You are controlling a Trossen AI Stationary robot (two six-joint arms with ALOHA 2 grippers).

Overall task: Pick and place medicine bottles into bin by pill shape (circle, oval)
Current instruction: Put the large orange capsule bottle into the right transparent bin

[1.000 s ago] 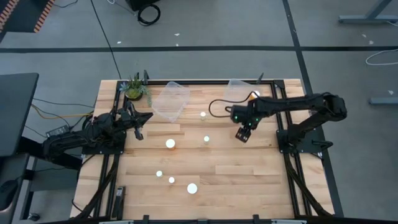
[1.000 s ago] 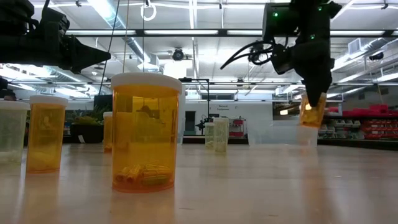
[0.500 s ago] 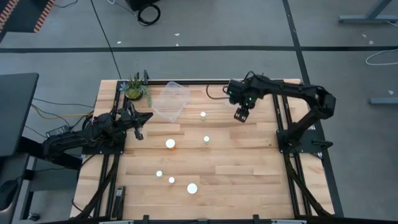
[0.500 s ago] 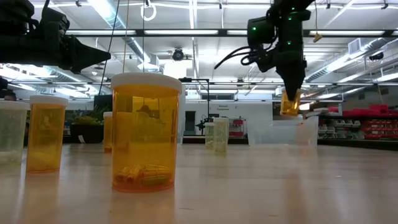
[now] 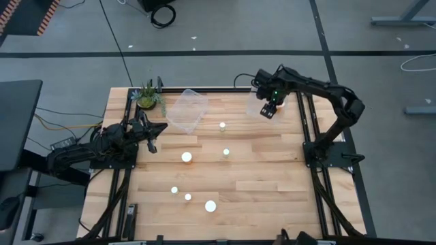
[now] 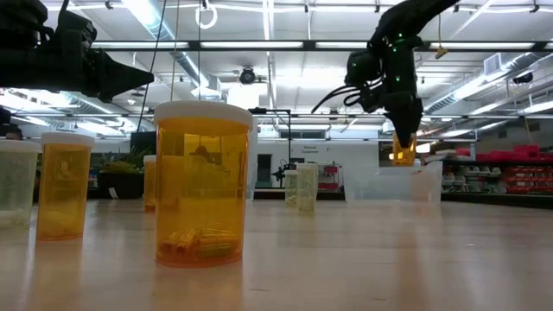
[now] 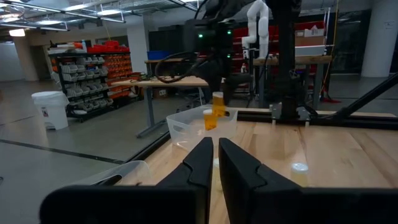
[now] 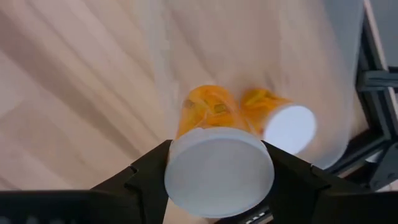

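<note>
My right gripper [image 5: 268, 111] points down over the clear bin [image 5: 257, 95] at the table's far right, shut on an amber medicine bottle [image 8: 208, 112] with a white cap. A second bottle [image 8: 280, 121] stands upright in that bin. Several more bottles stand on the table, among them one [image 5: 222, 125] near the middle and one [image 5: 210, 205] toward the near edge. My left gripper [image 5: 151, 143] waits shut at the table's left side, its fingers [image 7: 214, 149] level. My right gripper pinches the bottle's white cap [image 8: 180, 171] between its two fingers [image 8: 143, 180], one on each side of the cap. The fingers come from above, pointing down. The bottle [image 6: 403, 151] hangs upright below them, clear of the table, above the bin [image 6: 393, 183].
A second clear bin [image 5: 185, 111] sits at the far middle left, beside a green potted plant [image 5: 147, 96]. A large bottle [image 6: 203, 186] stands close to the low camera. Black frame rails [image 5: 310, 136] run along the table's right side.
My right gripper has carried the bottle from the table's middle right toward the far edge and a little up, ending over the right-hand bin. The bottle has stayed upright in the hold.
</note>
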